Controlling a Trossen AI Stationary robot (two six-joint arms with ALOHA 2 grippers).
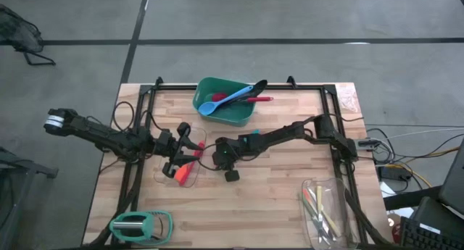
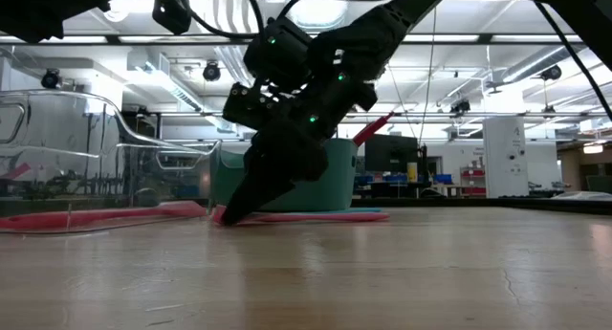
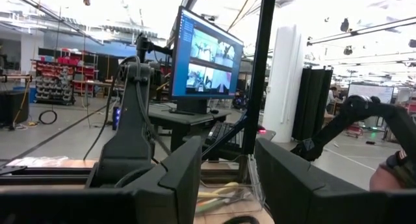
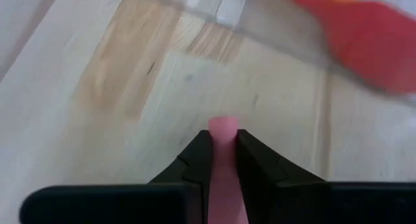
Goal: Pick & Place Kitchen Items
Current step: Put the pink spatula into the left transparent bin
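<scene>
The right gripper [image 4: 223, 160] was seen closed on a pink utensil [image 4: 224, 130] lying on the table [image 1: 275, 199] beside a clear glass tray [image 1: 190, 176]; the left gripper [image 3: 224, 178] was held open above that tray

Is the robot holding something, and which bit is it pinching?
Yes. The right gripper pinches a pink utensil near its end, low on the table. The left gripper holds nothing; its fingers are apart.

2 dark, jointed arms, mostly matte black. The left arm [image 1: 109, 136] ends at 9 o'clock in a white-and-grey cap; black cables loop along it. The right arm [image 1: 290, 132] shows small green lights near its wrist. Fingers [image 4: 198, 162] are black, angular wedges.
</scene>
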